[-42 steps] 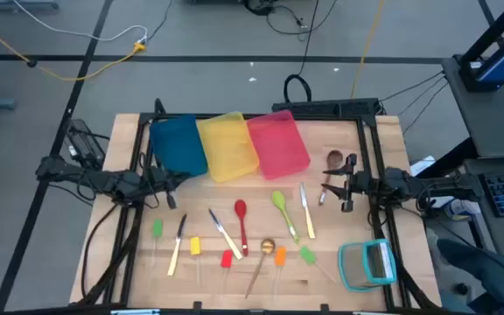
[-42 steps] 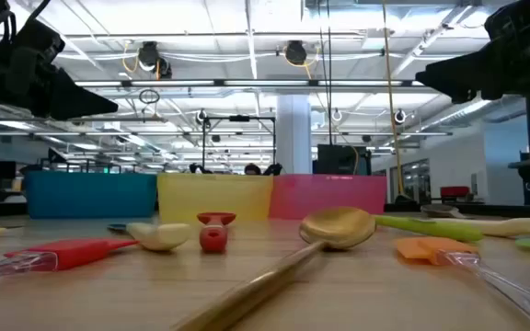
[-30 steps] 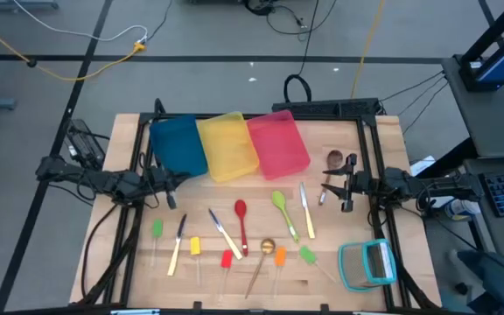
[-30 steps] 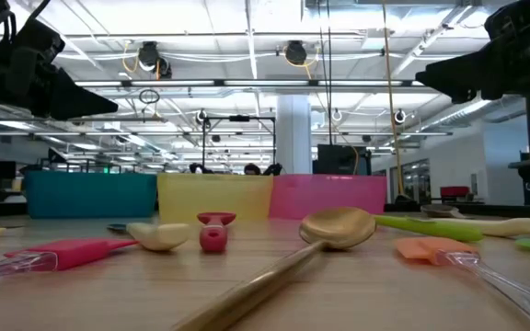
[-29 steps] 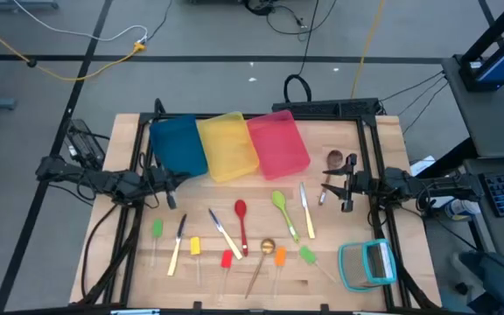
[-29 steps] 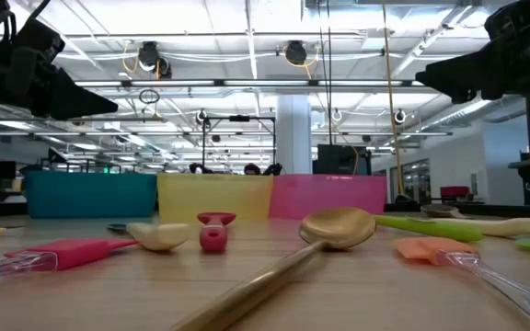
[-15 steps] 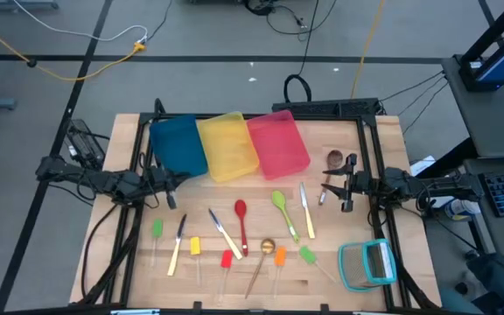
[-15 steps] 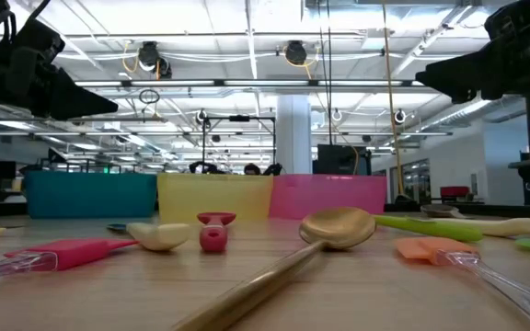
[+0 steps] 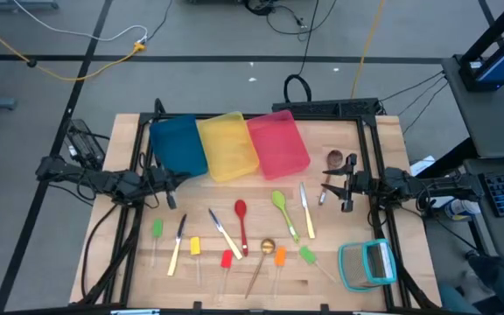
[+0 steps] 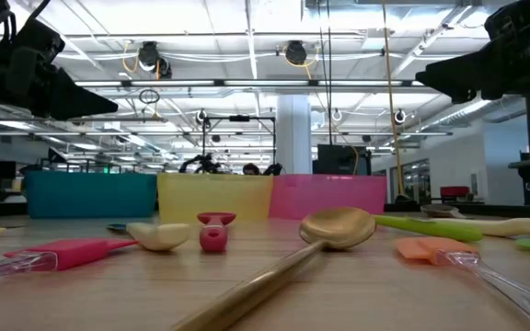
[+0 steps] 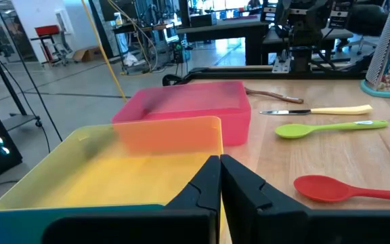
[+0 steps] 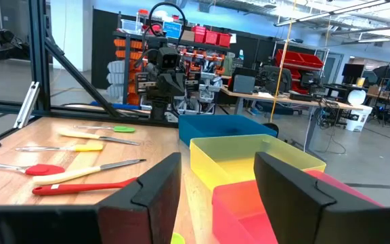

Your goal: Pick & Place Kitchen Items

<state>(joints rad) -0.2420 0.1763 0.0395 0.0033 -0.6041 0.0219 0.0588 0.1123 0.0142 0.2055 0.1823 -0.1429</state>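
**Two arms idle, utensils spread over the near half of the desk**

Two arms hang above the wooden desk (image 9: 129, 131) without touching anything. At nine o'clock, the left gripper (image 9: 171, 178) hovers just off the blue bin (image 9: 178, 144), its fingers (image 11: 239, 183) pressed together with nothing between them. At three o'clock, the right gripper (image 9: 329, 186) sits with its fingers (image 12: 147, 190) partly open and empty.

Across twelve o'clock stand three bins in a row, touching side to side: blue, then the yellow bin (image 9: 227, 145), then the pink bin (image 9: 277, 142).

All the kitchen items lie loose on the desk, from the centre down toward six o'clock. A red spoon (image 9: 241, 223) lies near the centre, with a green spoon (image 9: 282, 211) just beside it at its three o'clock, and a yellow-handled knife (image 9: 306, 213) beyond that. A second yellow-handled knife (image 9: 176, 248) lies toward eight o'clock, next to a green-headed stick (image 9: 157, 230) and a yellow-headed stick (image 9: 195, 248). A third knife (image 9: 224, 234) slants beside the red spoon. Nearer six o'clock are a red-headed stick (image 9: 227, 259), a golden-brown spoon (image 9: 262, 260), an orange-headed stick (image 9: 279, 257) and another green-headed stick (image 9: 309, 256). A small brown spoon (image 9: 333, 159) rests at two o'clock, near the right gripper.

A teal-framed square object (image 9: 367, 263) sits at five o'clock.
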